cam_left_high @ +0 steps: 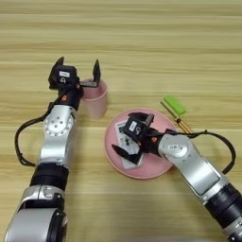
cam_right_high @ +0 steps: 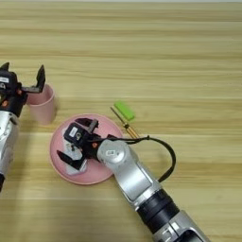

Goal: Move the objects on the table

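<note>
Black fingers of the right hand [cam_left_high: 133,138] stand spread over the white remote [cam_left_high: 126,147], one finger at its far end and the other at its near end, straddling it without being clenched on it. The remote lies flat under this hand, on the left part of the large round pink plate [cam_left_high: 160,168], which sits on the light wood-grain worktop [cam_left_high: 142,42]. To the right of this hand, beyond the plate's rim, the thin screwdriver [cam_left_high: 178,120] with the amber handle lies slantwise on the worktop, and the small flat green block [cam_left_high: 174,105] lies just beside it on its far side. A black cable loops from the right forearm out over the worktop. The left hand [cam_left_high: 78,71] is up and to the left of the right one, its two fingers wide apart and grasping nothing; its right finger hangs at the far rim of the pink cup [cam_left_high: 96,98], though whether it touches the rim cannot be told. The cup stands upright just right of the left wrist, near the plate's far-left edge but apart from it.
</note>
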Controlling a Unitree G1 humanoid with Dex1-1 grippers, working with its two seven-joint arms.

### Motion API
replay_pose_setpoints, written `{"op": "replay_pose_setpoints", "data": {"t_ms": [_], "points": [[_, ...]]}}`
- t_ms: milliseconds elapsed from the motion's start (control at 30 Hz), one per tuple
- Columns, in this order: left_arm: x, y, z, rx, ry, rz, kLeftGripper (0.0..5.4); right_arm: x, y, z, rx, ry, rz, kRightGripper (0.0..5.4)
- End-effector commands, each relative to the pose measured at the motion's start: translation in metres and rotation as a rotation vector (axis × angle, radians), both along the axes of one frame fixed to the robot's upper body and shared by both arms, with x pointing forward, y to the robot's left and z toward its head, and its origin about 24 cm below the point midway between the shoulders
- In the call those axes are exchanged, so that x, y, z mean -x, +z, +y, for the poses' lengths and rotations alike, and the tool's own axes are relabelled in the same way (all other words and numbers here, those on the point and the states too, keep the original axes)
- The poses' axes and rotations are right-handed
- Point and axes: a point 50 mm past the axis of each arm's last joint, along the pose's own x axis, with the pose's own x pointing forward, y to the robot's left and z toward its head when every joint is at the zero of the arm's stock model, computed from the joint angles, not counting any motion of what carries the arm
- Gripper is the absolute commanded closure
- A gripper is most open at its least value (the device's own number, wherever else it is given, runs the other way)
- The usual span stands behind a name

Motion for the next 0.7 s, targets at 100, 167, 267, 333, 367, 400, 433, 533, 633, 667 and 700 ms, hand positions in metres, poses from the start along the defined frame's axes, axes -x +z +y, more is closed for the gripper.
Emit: {"op": "replay_pose_setpoints", "data": {"t_ms": [100,167,267,333,367,400,433,533,633,667,700], "points": [[-0.001,0.003,-0.003,-0.008,-0.004,-0.014,0.0,-0.001,0.003,-0.017,0.066,-0.02,-0.003,0.02],[-0.002,0.003,-0.003,-0.008,-0.003,-0.014,0.0,0.0,0.004,-0.022,0.072,-0.025,-0.003,0.02],[-0.002,0.003,-0.003,-0.007,-0.003,-0.014,0.0,0.002,0.005,-0.03,0.068,-0.038,0.009,0.02],[-0.002,0.003,-0.003,-0.007,-0.003,-0.014,0.0,0.003,0.006,-0.034,0.064,-0.041,0.021,0.02],[-0.002,0.003,-0.003,-0.007,-0.004,-0.014,0.0,0.004,0.006,-0.037,0.059,-0.041,0.028,0.02],[-0.002,0.003,-0.003,-0.007,-0.004,-0.014,0.0,0.005,0.005,-0.039,0.055,-0.039,0.045,0.02],[-0.002,0.003,-0.003,-0.007,-0.004,-0.013,0.0,0.005,0.004,-0.041,0.054,-0.038,0.052,0.02],[-0.002,0.003,-0.003,-0.008,-0.004,-0.013,0.0,0.006,0.003,-0.046,0.045,-0.041,0.077,0.02],[-0.003,0.003,-0.003,-0.008,-0.004,-0.012,0.0,0.006,0.005,-0.047,0.016,-0.034,0.111,0.02],[-0.003,0.003,-0.003,-0.008,-0.005,-0.011,0.0,0.006,0.005,-0.047,-0.001,-0.035,0.129,0.02],[-0.003,0.003,-0.003,-0.008,-0.005,-0.011,0.0,0.005,0.006,-0.047,-0.015,-0.036,0.145,0.02]]}}
